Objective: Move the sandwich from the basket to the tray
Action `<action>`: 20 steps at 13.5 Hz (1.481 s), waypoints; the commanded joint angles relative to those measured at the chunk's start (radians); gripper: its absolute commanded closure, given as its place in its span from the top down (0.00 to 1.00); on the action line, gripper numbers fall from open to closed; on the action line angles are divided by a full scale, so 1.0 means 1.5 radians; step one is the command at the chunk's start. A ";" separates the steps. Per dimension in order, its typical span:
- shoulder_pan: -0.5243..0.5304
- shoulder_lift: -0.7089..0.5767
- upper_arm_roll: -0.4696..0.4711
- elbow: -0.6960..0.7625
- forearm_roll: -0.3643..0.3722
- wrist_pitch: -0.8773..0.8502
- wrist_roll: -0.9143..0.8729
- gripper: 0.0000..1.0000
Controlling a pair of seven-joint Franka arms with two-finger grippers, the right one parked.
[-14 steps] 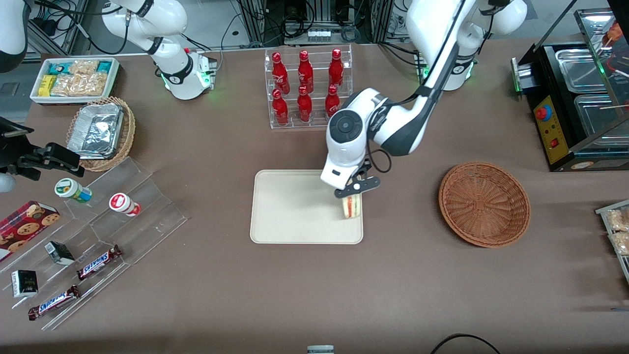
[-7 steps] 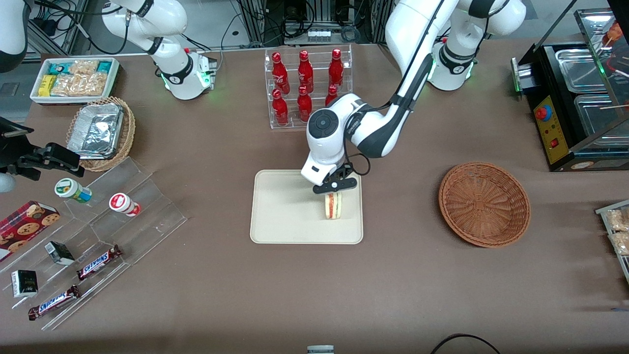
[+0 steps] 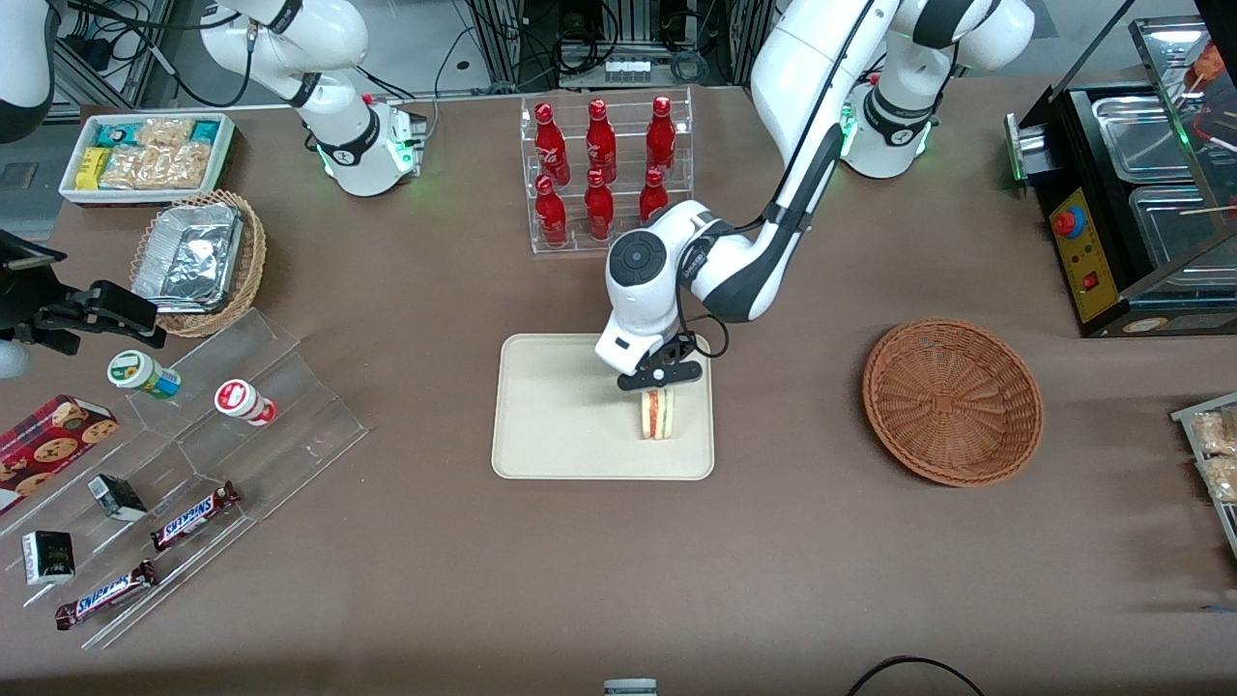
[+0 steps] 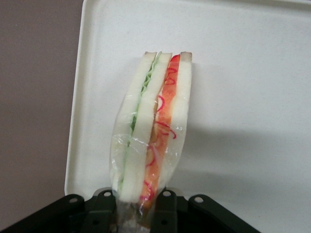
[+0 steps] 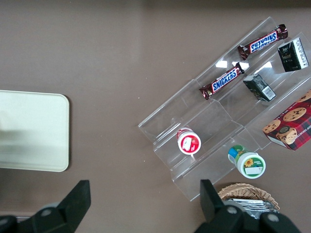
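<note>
My gripper (image 3: 660, 389) hangs over the cream-beige tray (image 3: 551, 425), over the part nearest the basket, and is shut on the sandwich (image 3: 657, 416). The sandwich is a plastic-wrapped wedge of white bread held on edge, low over the tray surface; I cannot tell whether it touches. In the left wrist view the sandwich (image 4: 150, 131) shows green and red-orange layers, and the black fingers (image 4: 104, 211) clamp its wrapped end. The reddish-brown wicker basket (image 3: 952, 401) stands empty on the table toward the working arm's end.
A clear rack of red bottles (image 3: 604, 174) stands just farther from the camera than the tray. Toward the parked arm's end are a tan basket with foil containers (image 3: 198, 261), a white snack bin (image 3: 145, 155) and a clear stepped stand with candy bars (image 3: 193, 464). A black appliance (image 3: 1140, 193) stands toward the working arm's end.
My gripper carried the sandwich from the tray's basket-side edge further in over the tray, then sank a little lower. It has kept its hold throughout.
</note>
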 commanded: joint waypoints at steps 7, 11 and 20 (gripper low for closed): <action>0.013 -0.030 0.010 0.022 0.004 -0.062 -0.006 1.00; 0.013 -0.163 0.073 0.023 -0.005 -0.180 -0.023 1.00; 0.015 -0.354 0.181 0.003 -0.003 -0.324 0.062 1.00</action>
